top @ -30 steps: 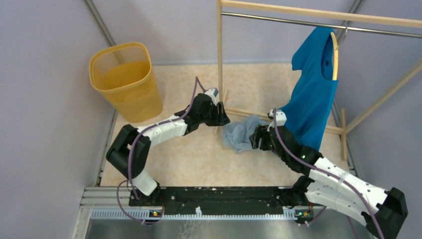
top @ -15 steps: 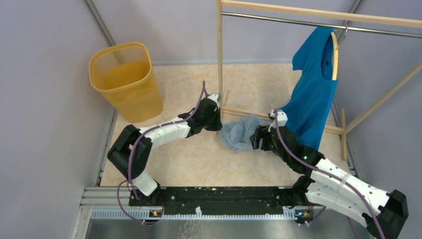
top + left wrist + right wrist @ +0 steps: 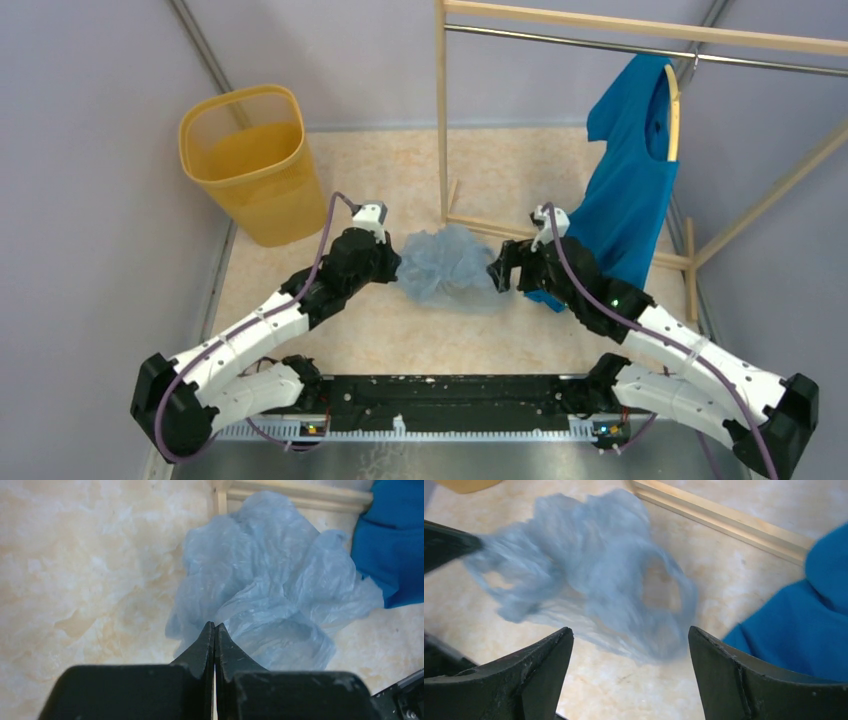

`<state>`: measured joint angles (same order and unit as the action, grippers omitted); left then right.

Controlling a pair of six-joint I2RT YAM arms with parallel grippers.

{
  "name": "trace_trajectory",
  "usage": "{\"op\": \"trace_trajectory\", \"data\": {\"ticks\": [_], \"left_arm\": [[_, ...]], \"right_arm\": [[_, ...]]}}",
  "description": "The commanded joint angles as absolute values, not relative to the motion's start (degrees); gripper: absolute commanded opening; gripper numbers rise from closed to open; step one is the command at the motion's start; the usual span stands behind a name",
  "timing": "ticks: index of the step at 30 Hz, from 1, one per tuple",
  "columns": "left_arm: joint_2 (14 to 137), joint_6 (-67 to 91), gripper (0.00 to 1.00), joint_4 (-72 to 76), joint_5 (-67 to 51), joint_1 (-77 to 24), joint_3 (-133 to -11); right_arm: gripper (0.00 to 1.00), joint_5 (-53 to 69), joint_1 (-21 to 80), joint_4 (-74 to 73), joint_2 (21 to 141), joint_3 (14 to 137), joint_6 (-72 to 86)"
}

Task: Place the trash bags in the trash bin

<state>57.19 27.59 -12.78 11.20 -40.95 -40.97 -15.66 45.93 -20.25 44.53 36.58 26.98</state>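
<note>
The trash bag is a crumpled pale blue film hanging from my left gripper above the marbled floor between my two arms. My left gripper is at its left edge. In the left wrist view the left gripper is shut, with the bag's film pinched at the fingertips. My right gripper is at the bag's right side. In the right wrist view the right gripper stands wide open, the blurred bag hanging just beyond it. The yellow-orange mesh trash bin stands at the back left.
A bright blue shirt hangs on a hanger from a wooden rack at the back right, its hem close to my right gripper. The rack's base rail lies on the floor behind the bag. Grey walls close in both sides.
My left gripper shut on the bag's edge and pulled back to the left, dragging and spreading the bag. My right gripper opened wider.
</note>
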Motion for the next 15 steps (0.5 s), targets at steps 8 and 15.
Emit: {"op": "trace_trajectory", "data": {"ticks": [8, 15], "left_arm": [[54.7, 29.1, 0.0, -14.7, 8.7, -40.9, -41.2], [51.2, 30.4, 0.0, -17.7, 6.3, -40.9, -43.1]], "right_arm": [[0.61, 8.9, 50.6, -2.9, 65.1, 48.8, 27.9], [0.51, 5.5, 57.5, 16.0, 83.1, 49.4, 32.9]]}}
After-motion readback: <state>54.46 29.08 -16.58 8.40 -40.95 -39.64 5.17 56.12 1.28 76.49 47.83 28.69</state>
